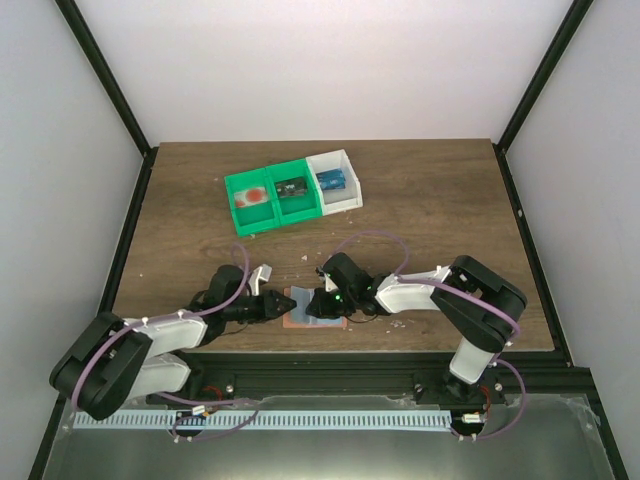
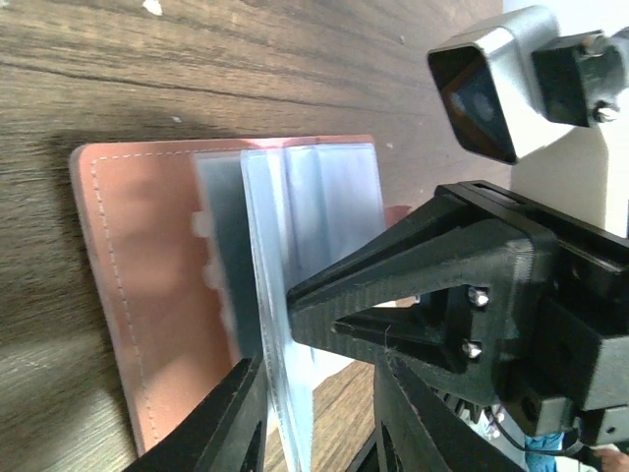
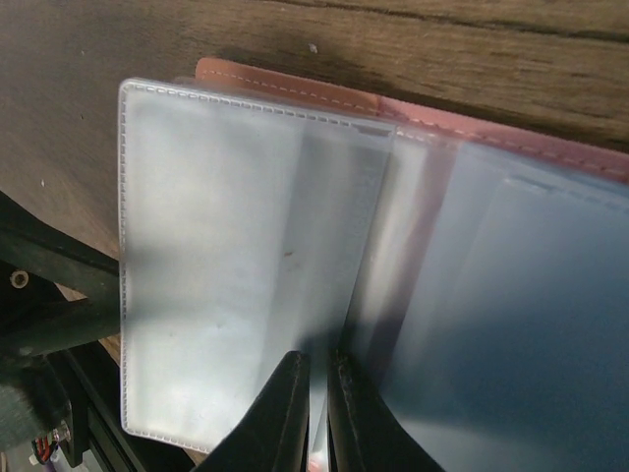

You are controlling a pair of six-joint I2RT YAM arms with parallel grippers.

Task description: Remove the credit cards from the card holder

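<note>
The salmon-pink card holder [image 1: 297, 318] lies open near the table's front edge, its clear sleeves [image 3: 236, 256] fanned up. No card shows inside the sleeves in either wrist view. My right gripper [image 3: 319, 362] is shut on the edge of one sleeve and holds it upright. My left gripper [image 2: 319, 393] reaches in from the left with its jaws apart; a sleeve edge [image 2: 280, 393] stands between them against the left finger. A blue credit card [image 1: 331, 181] lies in the white bin, and a dark one [image 1: 290, 187] in the middle green bin.
Three joined bins stand at the back: two green [image 1: 238, 212] and one white [image 1: 352, 178]. The left green bin holds a red and white thing [image 1: 254, 197]. Small crumbs dot the wood around the holder. The table's front edge [image 1: 330, 350] is just in front of both grippers.
</note>
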